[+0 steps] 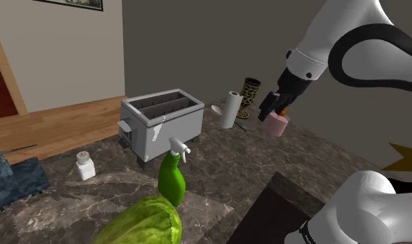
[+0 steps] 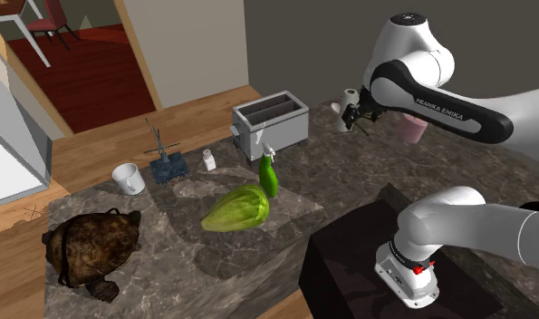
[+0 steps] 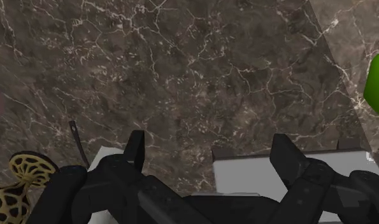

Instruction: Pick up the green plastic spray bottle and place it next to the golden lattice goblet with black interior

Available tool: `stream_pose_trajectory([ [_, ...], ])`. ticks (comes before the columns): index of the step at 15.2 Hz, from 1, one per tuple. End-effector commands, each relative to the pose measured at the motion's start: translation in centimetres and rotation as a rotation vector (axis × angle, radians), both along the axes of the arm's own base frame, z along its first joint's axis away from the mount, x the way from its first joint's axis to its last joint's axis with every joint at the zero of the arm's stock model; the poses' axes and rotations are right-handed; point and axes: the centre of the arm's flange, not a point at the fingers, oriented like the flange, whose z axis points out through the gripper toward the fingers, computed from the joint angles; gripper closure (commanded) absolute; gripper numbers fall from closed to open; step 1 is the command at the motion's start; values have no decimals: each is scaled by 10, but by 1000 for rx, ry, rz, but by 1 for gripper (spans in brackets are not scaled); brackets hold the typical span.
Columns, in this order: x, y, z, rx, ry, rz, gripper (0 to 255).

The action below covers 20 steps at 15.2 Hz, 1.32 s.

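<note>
The green spray bottle [image 1: 172, 177] with a white trigger head stands upright on the marble counter [image 1: 218, 159], in front of the toaster and beside a lettuce. In the second exterior view the bottle [image 2: 269, 178] is near the counter's middle. The golden lattice goblet [image 1: 251, 96] stands at the counter's far side, by a paper roll. My gripper [image 1: 270, 111] hangs in the air close to the goblet, well away from the bottle. The wrist view has the gripper [image 3: 210, 153] open with counter and part of the toaster between its fingers; the goblet [image 3: 19, 181] and a bit of the green bottle [image 3: 378, 79] show at opposite edges.
A grey toaster [image 1: 163, 121] stands behind the bottle, a lettuce [image 1: 145, 222] in front of it. A paper roll [image 1: 230, 109] and a pink cup [image 1: 275, 125] flank the goblet. A white shaker [image 1: 85, 165], a white mug [image 2: 128, 178] and a brown bag [image 2: 91, 249] are further along.
</note>
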Motion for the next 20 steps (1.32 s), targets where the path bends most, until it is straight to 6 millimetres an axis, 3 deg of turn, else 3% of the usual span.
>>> stream_pose_trajectory([
  [1, 0, 18, -15, 9, -22, 16, 0],
  [20, -11, 217, -146, 86, -219, 173, 0],
])
